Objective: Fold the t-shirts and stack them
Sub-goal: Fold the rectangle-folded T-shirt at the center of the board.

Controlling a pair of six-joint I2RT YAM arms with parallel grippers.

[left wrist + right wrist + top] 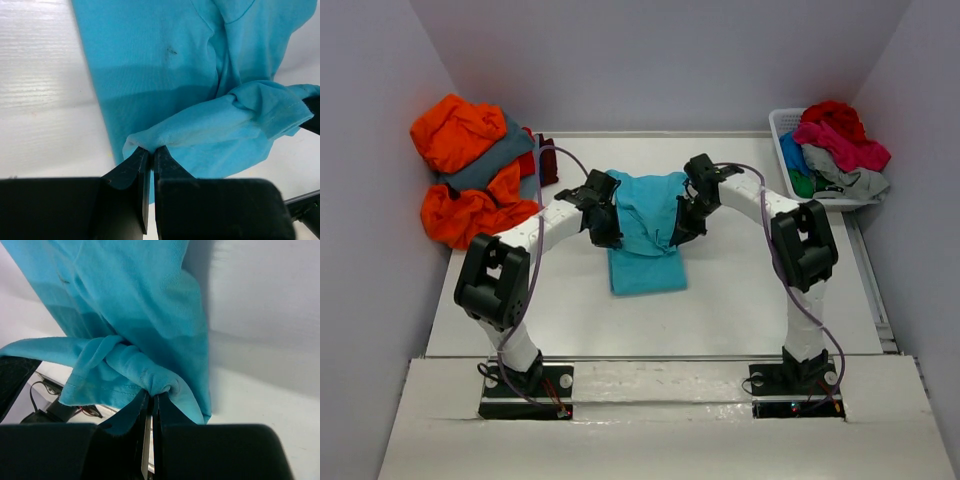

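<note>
A turquoise t-shirt [645, 225] hangs lifted between both arms over the middle of the table, its lower part resting on the white surface. My left gripper [603, 228] is shut on a bunched edge of the turquoise t-shirt [210, 127] at its left side. At the cloth's right side my right gripper [682, 228] is shut on another bunched fold of the turquoise t-shirt [150, 325]. Orange t-shirts [460, 135] and a slate grey one [490, 170] lie heaped at the far left. Red, pink, green and light grey t-shirts [840, 145] fill the basket.
A white slatted basket [782, 128] stands at the far right corner. Grey walls close the table on three sides. The heap of shirts takes up the far left corner, with a maroon piece [545, 160] beside it. Purple cables run along both arms.
</note>
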